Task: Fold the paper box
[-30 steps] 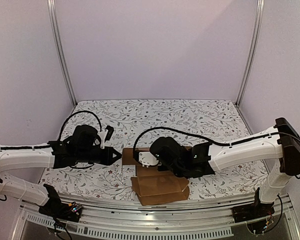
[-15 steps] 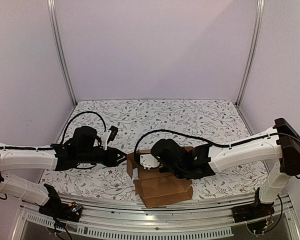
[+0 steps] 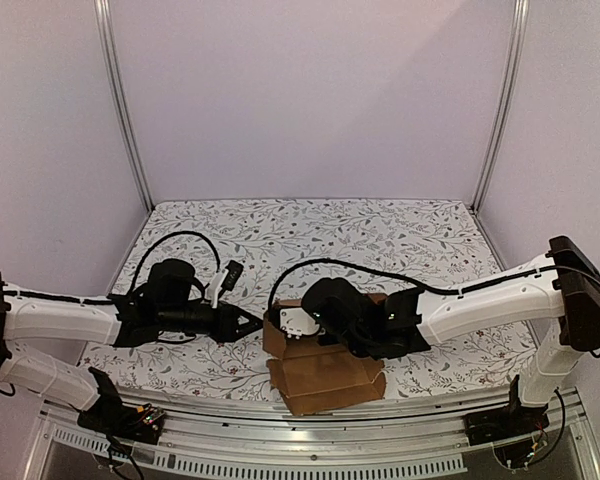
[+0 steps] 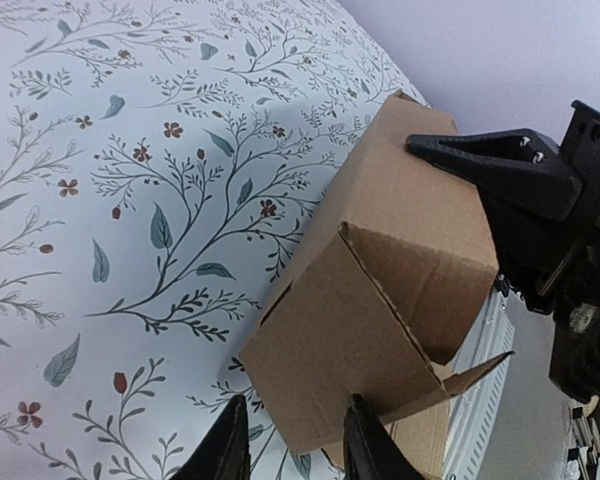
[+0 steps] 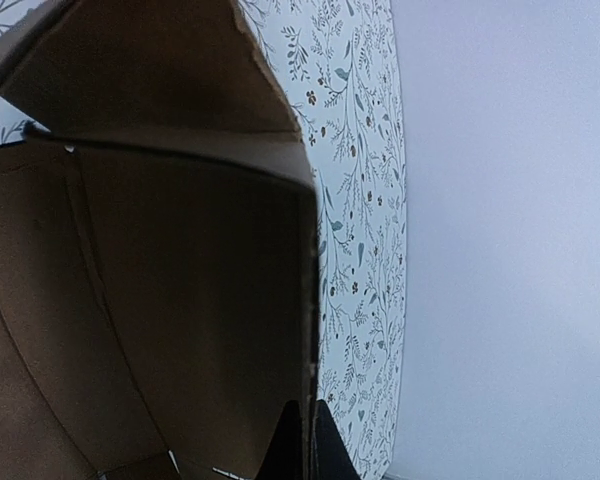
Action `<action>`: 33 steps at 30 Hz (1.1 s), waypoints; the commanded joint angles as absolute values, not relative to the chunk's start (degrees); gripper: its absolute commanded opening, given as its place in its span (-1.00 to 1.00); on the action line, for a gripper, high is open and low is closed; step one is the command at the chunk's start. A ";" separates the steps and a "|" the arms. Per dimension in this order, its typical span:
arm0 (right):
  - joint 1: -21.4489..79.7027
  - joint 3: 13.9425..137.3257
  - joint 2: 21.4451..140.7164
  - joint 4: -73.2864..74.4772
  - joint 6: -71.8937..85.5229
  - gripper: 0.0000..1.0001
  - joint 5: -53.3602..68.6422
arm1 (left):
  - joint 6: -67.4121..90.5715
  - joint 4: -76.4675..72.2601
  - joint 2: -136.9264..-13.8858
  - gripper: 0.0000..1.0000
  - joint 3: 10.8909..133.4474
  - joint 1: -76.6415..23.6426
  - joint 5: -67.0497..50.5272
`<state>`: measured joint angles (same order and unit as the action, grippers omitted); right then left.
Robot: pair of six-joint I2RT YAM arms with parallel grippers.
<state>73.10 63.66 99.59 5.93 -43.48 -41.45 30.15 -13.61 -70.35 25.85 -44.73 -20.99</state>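
The paper box is plain brown cardboard, half raised near the table's front edge, with a flap lying toward the rail. My right gripper is shut on one upright wall of the paper box, pinching its edge from above; its dark inside fills that view. In the left wrist view the paper box shows its left end panel and a slit corner. My left gripper is open, with that panel's lower corner at the gap between its fingertips. From above, my left gripper sits at the box's left end.
A floral cloth covers the table. A metal rail runs along the front edge just below the box. Two upright posts stand at the back corners, with plain walls behind. The right arm's wrist hangs over the box.
My left arm has moved right up to the box's left end, and its jaws have gone from shut to open. The box's left end flap has swung inward. The right gripper kept its hold.
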 commanded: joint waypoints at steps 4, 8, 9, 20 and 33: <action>73.32 63.82 99.12 5.28 -41.37 -1.00 -41.68 | 30.53 -18.88 -72.61 -0.36 24.66 -46.44 -22.38; 73.36 63.69 99.18 5.68 -40.75 -1.00 -41.66 | 30.54 -19.90 -72.73 -0.34 24.09 -47.29 -21.43; 73.31 63.64 99.26 5.74 -40.63 -1.00 -41.74 | 30.47 -20.00 -72.71 -0.34 24.01 -47.55 -21.11; 73.45 64.50 101.10 8.38 -38.29 -1.00 -43.28 | 32.05 -25.33 -74.55 -0.19 21.54 -53.37 -12.09; 74.84 65.63 102.84 9.91 -36.33 -1.00 -45.09 | 30.18 -28.43 -78.11 -0.04 23.07 -56.96 -4.02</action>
<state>73.52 64.12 101.43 8.60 -38.35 -43.83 31.48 -26.57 -76.86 22.11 -55.07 -8.16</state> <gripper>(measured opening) 0.007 0.473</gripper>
